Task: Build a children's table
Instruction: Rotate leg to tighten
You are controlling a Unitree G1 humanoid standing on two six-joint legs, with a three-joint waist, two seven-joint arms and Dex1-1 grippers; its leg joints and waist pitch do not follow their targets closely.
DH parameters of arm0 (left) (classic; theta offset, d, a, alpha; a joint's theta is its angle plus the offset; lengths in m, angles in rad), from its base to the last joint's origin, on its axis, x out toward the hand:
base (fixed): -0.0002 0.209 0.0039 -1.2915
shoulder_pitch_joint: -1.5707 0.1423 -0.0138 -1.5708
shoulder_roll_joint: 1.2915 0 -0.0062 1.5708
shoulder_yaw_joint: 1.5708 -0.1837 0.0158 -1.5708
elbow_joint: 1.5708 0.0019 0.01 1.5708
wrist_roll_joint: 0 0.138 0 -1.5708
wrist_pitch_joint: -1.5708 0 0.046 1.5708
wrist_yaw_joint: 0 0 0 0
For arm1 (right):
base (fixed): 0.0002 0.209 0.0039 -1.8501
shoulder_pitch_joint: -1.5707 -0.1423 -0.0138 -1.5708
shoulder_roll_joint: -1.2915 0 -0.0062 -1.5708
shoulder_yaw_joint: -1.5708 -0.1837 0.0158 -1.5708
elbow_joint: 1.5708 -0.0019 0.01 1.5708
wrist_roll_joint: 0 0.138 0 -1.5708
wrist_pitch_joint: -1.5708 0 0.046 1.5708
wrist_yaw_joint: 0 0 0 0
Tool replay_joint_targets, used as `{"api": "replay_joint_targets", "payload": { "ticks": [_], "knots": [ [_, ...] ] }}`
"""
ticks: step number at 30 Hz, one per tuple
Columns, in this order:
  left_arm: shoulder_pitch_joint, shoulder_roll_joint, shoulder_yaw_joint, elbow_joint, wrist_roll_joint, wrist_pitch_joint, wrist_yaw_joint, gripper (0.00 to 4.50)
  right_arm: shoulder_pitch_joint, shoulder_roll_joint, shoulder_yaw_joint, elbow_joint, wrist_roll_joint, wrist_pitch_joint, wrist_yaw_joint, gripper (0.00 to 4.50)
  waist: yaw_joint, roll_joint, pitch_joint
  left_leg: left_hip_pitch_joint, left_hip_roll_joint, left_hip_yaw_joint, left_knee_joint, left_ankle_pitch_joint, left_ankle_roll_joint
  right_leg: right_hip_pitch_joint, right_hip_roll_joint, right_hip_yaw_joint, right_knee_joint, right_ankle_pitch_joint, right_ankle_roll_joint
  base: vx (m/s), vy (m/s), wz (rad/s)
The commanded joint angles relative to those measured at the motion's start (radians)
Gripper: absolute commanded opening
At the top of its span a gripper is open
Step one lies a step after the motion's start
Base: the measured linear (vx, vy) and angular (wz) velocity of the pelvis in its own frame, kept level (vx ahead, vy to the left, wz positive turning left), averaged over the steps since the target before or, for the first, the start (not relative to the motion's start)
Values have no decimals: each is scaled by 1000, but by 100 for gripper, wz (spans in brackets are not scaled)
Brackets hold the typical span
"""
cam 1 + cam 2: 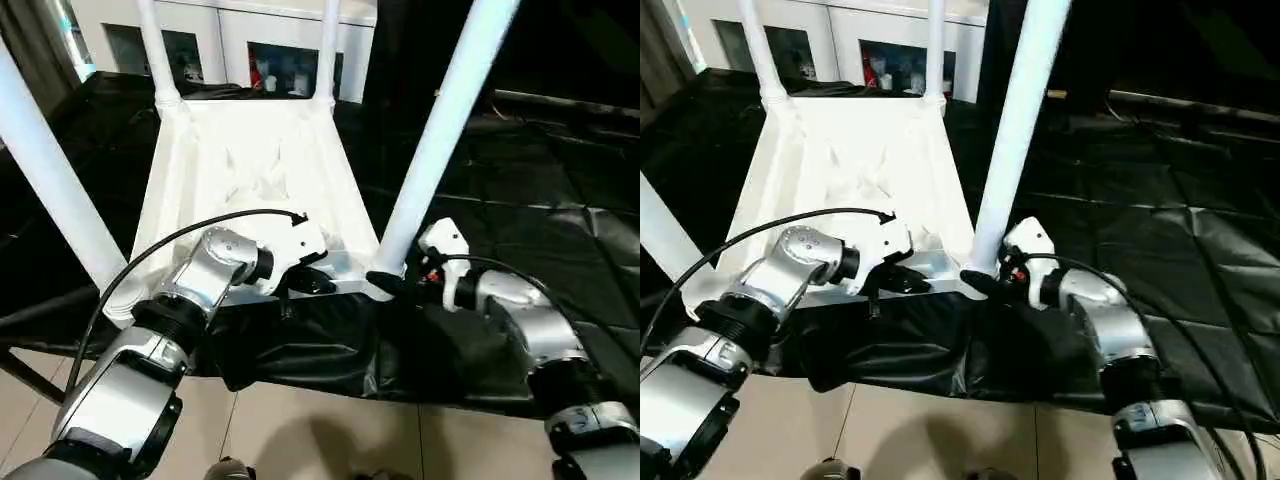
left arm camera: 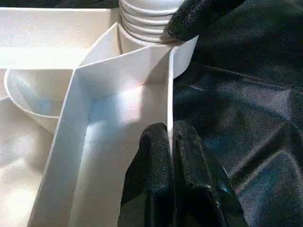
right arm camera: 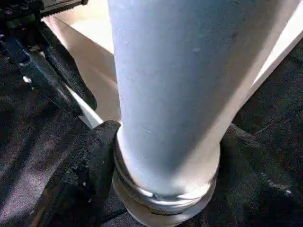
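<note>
Tabletop [image 1: 250, 170] is seen lying underside up on a black sheet [image 1: 520, 190], ribs showing, its near edge toward the robot. All four legs appear to be standing in corner sockets.

Near edge: left gripper [image 2: 171, 156] is pinched shut on the tabletop's thin near wall, one finger on each face, as shown in the left wrist view. The tabletop is judged to be steadied by this hold.

Near right corner: right gripper [image 3: 165, 165] is wrapped around the base of the near right leg [image 1: 445, 130], fingers spread to either side of the tube and touching it just above the ringed collar at the socket. The leg rises with a lean toward the right.

Near left corner: another leg [image 1: 50, 190] is standing, leaning toward the left.

Far edge: two further legs [image 1: 155, 50] are seated upright at the far corners. Beyond them a white cabinet [image 1: 230, 30] with glass doors is noted.

Step in hand is judged to be the seating of the last leg. Whether it is fully home cannot be told. The next move is judged to call for a firm push or twist down into the socket while the near wall is held, then release.
</note>
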Motion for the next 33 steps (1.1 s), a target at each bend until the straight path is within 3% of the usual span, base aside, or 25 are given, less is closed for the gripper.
{"api": "replay_joint_targets", "payload": {
  "ticks": [1, 6, 7, 8, 10, 12, 14, 15, 17, 19, 20, 21, 25, 29, 33],
  "knots": [
    [33, -2, 7, 16, -2, 22, 7, 0, -16, -3, -11, 14, -8, -6, -4, 280, 1, -13, -61, 10, 8, -7, -74, -245, 19, 42, -55, 31, -86, -291, -189, 0, 0, 0],
    [27, -38, 48, 34, -18, 31, 94, 0, -24, 56, -41, 78, -19, -11, -150, 274, -8, -13, -59, 8, 6, -9, -77, -262, 6, 40, -56, 30, -90, -339, -180, 0, 0, 0],
    [19, -60, 62, 50, -19, 37, 148, 0, -26, 81, -54, 96, -21, -4, -213, 274, -10, -18, -58, 11, 6, -9, -77, -273, 4, 37, -56, 29, -94, -369, -170, 0, 0, 0],
    [15, -71, 66, 55, -18, 40, 170, 0, -26, 93, -59, 102, -22, 0, -244, 274, -11, -15, -57, 14, 6, -7, -76, -276, 3, 32, -56, 31, -95, -376, -170, 0, 0, 0],
    [-12, -153, 100, 106, -18, 54, 340, 0, -24, 180, -96, 140, -31, 32, -454, 273, -15, -6, -57, 16, 7, -10, -80, -287, -16, 30, -55, 32, -97, -387, -167, 0, 0, 0],
    [-26, -193, 109, 131, -19, 59, 402, 0, -24, 219, -101, 156, -40, 41, -535, 273, -17, -11, -59, 17, 4, -10, -81, -293, -18, 30, -53, 31, -99, -384, -163, 0, 0, 0],
    [-37, -222, 115, 149, -14, 54, 453, 0, -30, 243, -89, 171, -59, 43, -582, 273, -15, -7, -59, 23, 3, -9, -82, -307, -5, 28, -52, 30, -105, -367, -161, 0, 0, 0],
    [-46, -246, 112, 161, -8, 56, 477, 0, -47, 262, -68, 195, -84, 34, -615, 273, -13, 7, -60, 24, 3, -11, -83, -309, -5, 30, -52, 31, -104, -358, -161, 0, 0, 0],
    [-55, -274, 106, 173, -1, 57, 499, 0, -71, 285, -53, 228, -104, 19, -647, 273, -18, -4, -62, 15, 0, -11, -84, -300, -6, 35, -51, 29, -102, -339, -157, 0, 0, 0],
    [-63, -298, 93, 180, 11, 54, 504, 0, -94, 313, -56, 252, -92, -3, -641, 273, -19, -7, -63, 18, -2, -11, -83, -304, 6, 35, -53, 29, -104, -349, -150, 0, 0, 0],
    [-63, -298, 93, 180, 11, 54, 504, 0, -94, 313, -56, 252, -92, -3, -641, 329, -21, 1, -63, 15, -1, -13, -86, -301, 12, 36, -54, 28, -105, -335, -151, 0, 0, 0],
    [-57, -286, 73, 173, 28, 40, 461, 0, -99, 318, -67, 243, -73, -30, -603, 345, -21, 2, -65, 14, 0, -13, -87, -304, 18, 37, -55, 28, -105, -312, -154, 0, 0, 0],
    [-49, -261, 49, 173, 47, 30, 411, 0, -94, 298, -47, 219, -99, -59, -570, 365, -21, -2, -65, 9, 0, -14, -87, -302, 26, 41, -57, 27, -103, -308, -159, 0, 0, 0],
    [-23, -175, 3, 146, 75, 20, 275, 0, -56, 185, 14, 139, -111, -93, -361, 365, -21, -11, -66, 4, 1, -14, -86, -282, 41, 46, -59, 27, -102, -307, -154, 0, 0, 0],
    [-5, -87, -15, 107, 79, 14, 146, 0, -11, 51, 44, 35, -59, -68, -100, 365, -17, -12, -69, 4, 5, -11, -80, -216, 77, 53, -57, 26, -87, -167, -201, 0, 0, 0]
  ]
}}
